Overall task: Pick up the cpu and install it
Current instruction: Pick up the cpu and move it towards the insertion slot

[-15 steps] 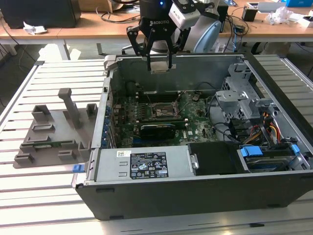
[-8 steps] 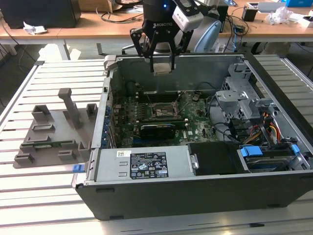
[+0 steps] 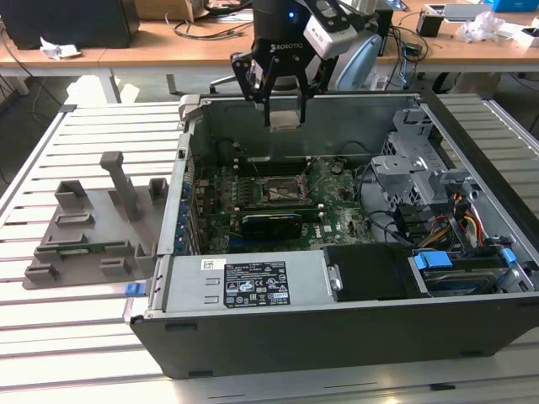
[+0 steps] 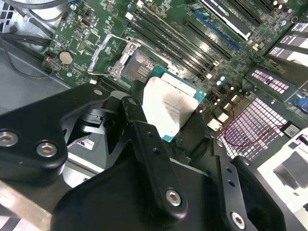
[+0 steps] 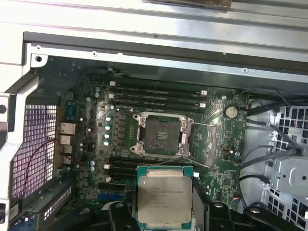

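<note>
Your pincer (image 3: 285,109) is pinching the cpu (image 5: 164,199) by its opposite edges, hanging above the open computer case (image 3: 337,337). In the exterior view the socket frame (image 3: 280,192) lies at six o'clock from the cpu, apart from it, seemingly with its cover swung open. Farther off, at nine o'clock from the case, sits a grey fixture (image 3: 84,227).

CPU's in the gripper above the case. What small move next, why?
Probably shift the cpu across until it is centred over the open socket, then lower. The gripper holds it clear above, and in the first wrist view it appears offset from the socket.
</note>
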Controlling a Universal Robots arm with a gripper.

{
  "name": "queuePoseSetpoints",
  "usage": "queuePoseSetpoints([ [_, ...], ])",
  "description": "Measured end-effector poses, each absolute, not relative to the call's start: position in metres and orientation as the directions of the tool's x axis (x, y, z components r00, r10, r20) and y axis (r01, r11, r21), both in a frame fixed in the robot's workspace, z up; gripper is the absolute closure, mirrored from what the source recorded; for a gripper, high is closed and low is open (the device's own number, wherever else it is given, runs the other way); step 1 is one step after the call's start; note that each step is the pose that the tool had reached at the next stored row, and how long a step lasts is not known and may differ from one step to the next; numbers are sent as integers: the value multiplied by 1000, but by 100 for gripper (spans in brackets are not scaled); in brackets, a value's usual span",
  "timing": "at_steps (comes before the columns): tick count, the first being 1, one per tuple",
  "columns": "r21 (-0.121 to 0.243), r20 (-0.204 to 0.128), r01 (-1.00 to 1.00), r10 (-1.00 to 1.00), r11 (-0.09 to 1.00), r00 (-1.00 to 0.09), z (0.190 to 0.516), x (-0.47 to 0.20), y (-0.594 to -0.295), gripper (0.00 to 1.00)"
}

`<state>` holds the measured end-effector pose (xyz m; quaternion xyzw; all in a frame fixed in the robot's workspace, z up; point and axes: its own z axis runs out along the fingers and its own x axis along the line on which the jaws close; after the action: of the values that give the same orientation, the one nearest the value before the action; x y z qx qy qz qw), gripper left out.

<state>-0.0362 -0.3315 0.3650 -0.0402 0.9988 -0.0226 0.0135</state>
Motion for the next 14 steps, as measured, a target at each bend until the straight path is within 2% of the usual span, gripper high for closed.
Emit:
queuePoseSetpoints([
  [14, -51, -25, -80, -81, 996, -996, 347, -27, -327, 45],
])
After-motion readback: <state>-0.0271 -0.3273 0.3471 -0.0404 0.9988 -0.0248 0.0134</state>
